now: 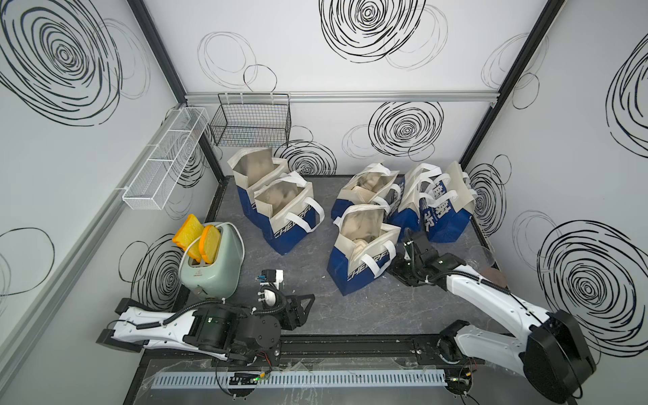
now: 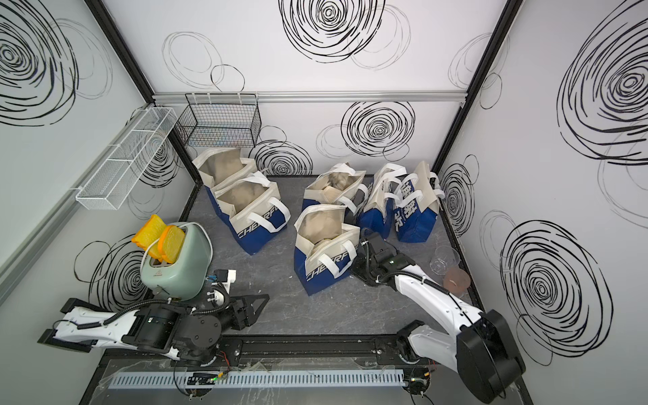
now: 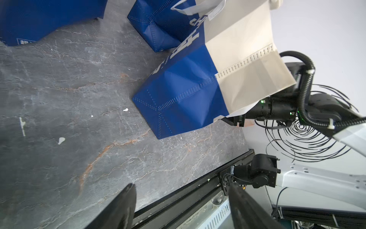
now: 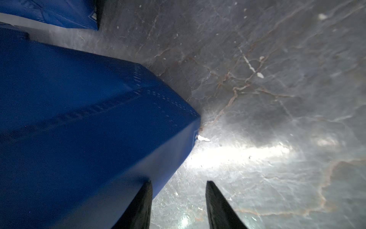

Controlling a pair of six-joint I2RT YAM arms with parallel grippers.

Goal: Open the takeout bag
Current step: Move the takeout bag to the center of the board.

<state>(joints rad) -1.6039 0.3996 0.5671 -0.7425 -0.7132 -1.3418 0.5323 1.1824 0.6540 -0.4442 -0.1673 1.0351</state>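
Mint-green, the toaster (image 1: 214,266) at the left bears a label too small to read, and the left gripper (image 3: 181,185) near it hangs with its jaws wide apart, empty. Right of centre on the grey table (image 1: 308,266) stands the blue-and-cream takeout bag (image 1: 350,271), mouth agape, lettered "CHEERF…" in white. The right gripper (image 4: 178,182) sits just beside its right flank, jaws apart around nothing.

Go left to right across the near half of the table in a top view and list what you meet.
In order: green toaster → left tool, open → nearest takeout bag → clear glass by the right wall.
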